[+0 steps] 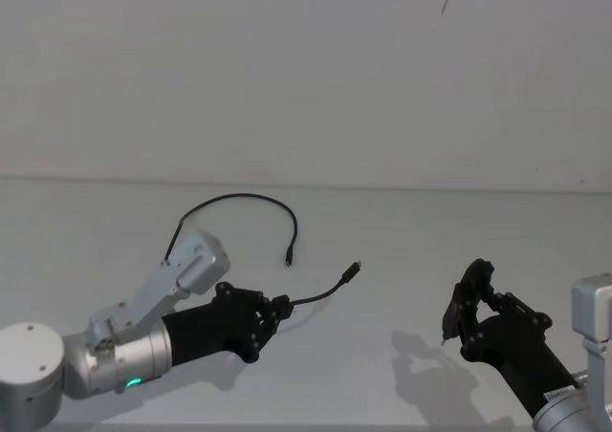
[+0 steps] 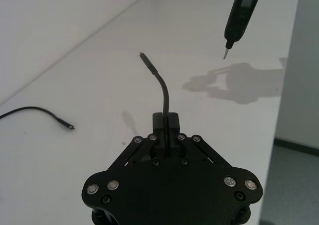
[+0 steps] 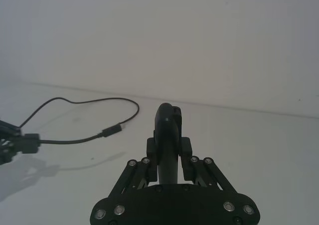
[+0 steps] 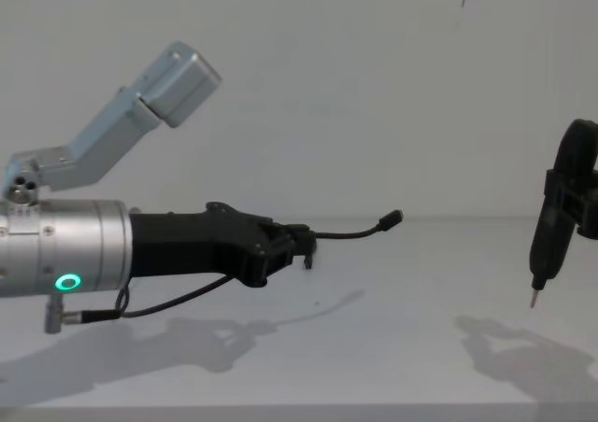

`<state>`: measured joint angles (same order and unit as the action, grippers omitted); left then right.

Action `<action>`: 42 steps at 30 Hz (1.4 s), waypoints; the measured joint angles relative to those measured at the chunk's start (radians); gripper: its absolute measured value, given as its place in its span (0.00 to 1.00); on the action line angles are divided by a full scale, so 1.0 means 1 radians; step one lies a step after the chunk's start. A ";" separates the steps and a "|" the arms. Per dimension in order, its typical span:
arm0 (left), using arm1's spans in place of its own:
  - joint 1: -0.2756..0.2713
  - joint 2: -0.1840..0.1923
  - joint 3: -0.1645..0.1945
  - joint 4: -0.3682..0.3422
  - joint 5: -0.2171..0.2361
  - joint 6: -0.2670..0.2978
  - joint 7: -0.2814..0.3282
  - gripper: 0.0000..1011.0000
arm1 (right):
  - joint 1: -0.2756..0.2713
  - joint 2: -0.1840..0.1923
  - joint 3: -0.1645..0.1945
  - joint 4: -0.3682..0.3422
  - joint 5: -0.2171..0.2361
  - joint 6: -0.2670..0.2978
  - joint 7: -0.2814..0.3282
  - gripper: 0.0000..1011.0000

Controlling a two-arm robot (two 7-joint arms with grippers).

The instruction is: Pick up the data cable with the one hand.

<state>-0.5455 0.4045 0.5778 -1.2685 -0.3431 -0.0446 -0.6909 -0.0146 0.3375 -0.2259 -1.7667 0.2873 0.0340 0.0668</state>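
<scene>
The data cable [image 1: 239, 197] is a thin black cord. My left gripper [image 1: 280, 308], black with a green ring on its silver cylinder, is shut on it near one end. That short end curves up from the gripper [image 2: 166, 123] to a small plug [image 2: 143, 56] held in the air above the table. In the chest view this plug [image 4: 391, 219] sticks out past the gripper [image 4: 304, 245]. The rest of the cable arcs across the table to its other plug [image 1: 287, 258]. My right gripper [image 1: 466, 308] stands at the right, shut on a black pen-like tool [image 4: 547, 245].
The white table [image 1: 402, 231] runs back to a plain white wall. Its front edge drops to the floor [image 2: 294, 135]. Shadows of both arms lie on the surface.
</scene>
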 joint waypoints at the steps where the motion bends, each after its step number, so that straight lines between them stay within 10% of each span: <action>1: 0.012 0.007 -0.004 -0.018 -0.003 0.003 0.005 0.04 | 0.000 0.000 0.000 0.000 0.000 0.000 0.000 0.27; 14: 0.127 0.067 -0.038 -0.186 -0.036 0.037 0.067 0.04 | 0.000 0.000 0.000 0.000 0.000 0.000 0.000 0.27; 42: 0.180 0.078 -0.034 -0.260 -0.049 0.048 0.088 0.04 | 0.000 -0.001 0.001 0.000 0.000 -0.001 0.000 0.27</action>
<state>-0.3653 0.4828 0.5437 -1.5285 -0.3924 0.0037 -0.6026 -0.0146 0.3366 -0.2247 -1.7667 0.2874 0.0333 0.0669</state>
